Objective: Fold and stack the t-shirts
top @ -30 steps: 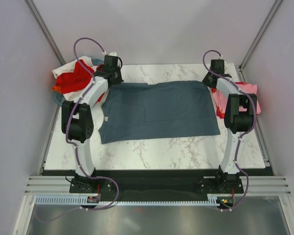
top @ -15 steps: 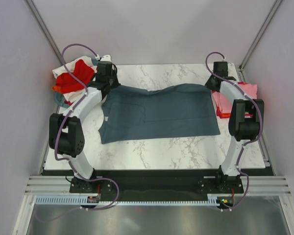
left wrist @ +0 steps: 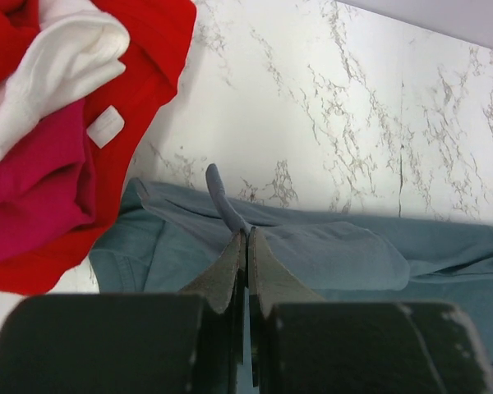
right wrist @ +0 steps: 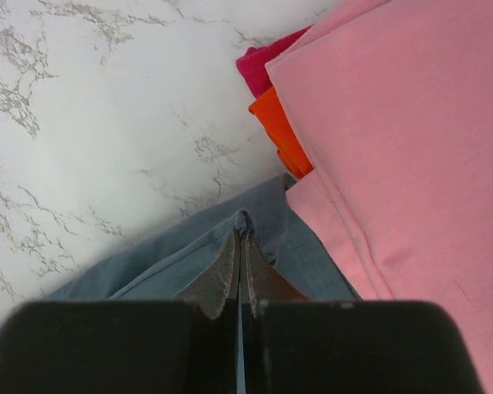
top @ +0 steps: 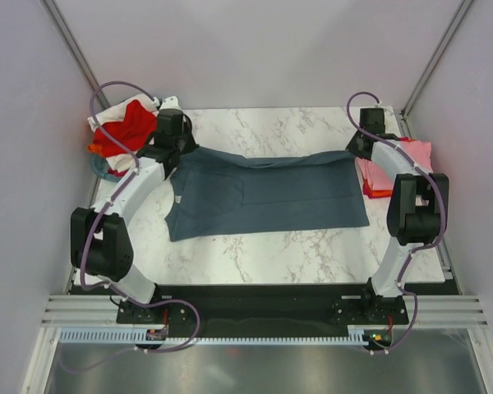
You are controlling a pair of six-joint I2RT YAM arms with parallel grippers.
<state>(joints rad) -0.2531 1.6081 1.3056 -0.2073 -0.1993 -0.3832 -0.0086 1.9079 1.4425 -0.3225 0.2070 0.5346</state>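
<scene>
A slate blue-grey t-shirt [top: 267,197] lies spread across the marble table, its far edge lifted off the surface. My left gripper [left wrist: 246,238] is shut on a pinch of that far edge at the left corner [top: 183,150]. At the right corner my right gripper [right wrist: 241,236] is shut on a fold of the same blue-grey t-shirt [right wrist: 189,254]. Folded pink [right wrist: 394,148], orange [right wrist: 281,131] and magenta [right wrist: 259,66] t-shirts are stacked right of it. A heap of red [left wrist: 140,74], white [left wrist: 57,57] and magenta [left wrist: 33,189] t-shirts lies at the far left.
The heap at the far left rests on a round teal basket [top: 101,167]. The folded stack [top: 411,156] sits at the table's right edge. Grey walls close in the table at the back and on both sides. Bare marble [top: 296,246] shows in front of the shirt.
Both grippers have lifted the blue-grey shirt's far edge and drawn it toward the near side, so the edge now sags in the middle. The left arm's elbow has swung down and outward.
</scene>
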